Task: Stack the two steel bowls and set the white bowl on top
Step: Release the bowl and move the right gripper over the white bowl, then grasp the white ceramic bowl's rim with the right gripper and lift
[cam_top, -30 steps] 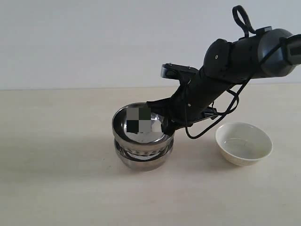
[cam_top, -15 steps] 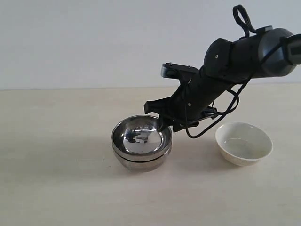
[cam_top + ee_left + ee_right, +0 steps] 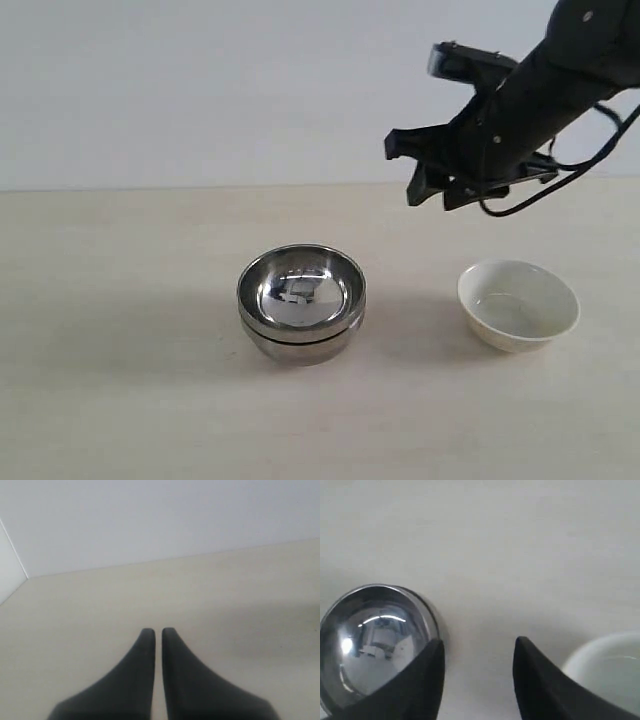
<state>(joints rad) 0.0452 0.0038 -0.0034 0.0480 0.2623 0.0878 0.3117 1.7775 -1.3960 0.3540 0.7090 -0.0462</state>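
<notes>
Right gripper (image 3: 430, 200) hangs wide and empty above the bench (image 3: 120, 400); below it the two steel bowls (image 3: 300, 292) sit nested off one fingertip, the white bowl (image 3: 518, 304) off the other; left gripper (image 3: 156, 632) pinched nearly closed, empty

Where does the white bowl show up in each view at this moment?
Exterior view: white bowl on the table, right of the stacked steel bowls.
Left wrist view: not in it.
Right wrist view: white bowl cut off by the frame edge, across the open right gripper from the stacked steel bowls.
Shared landmark: the stacked steel bowls.
</notes>
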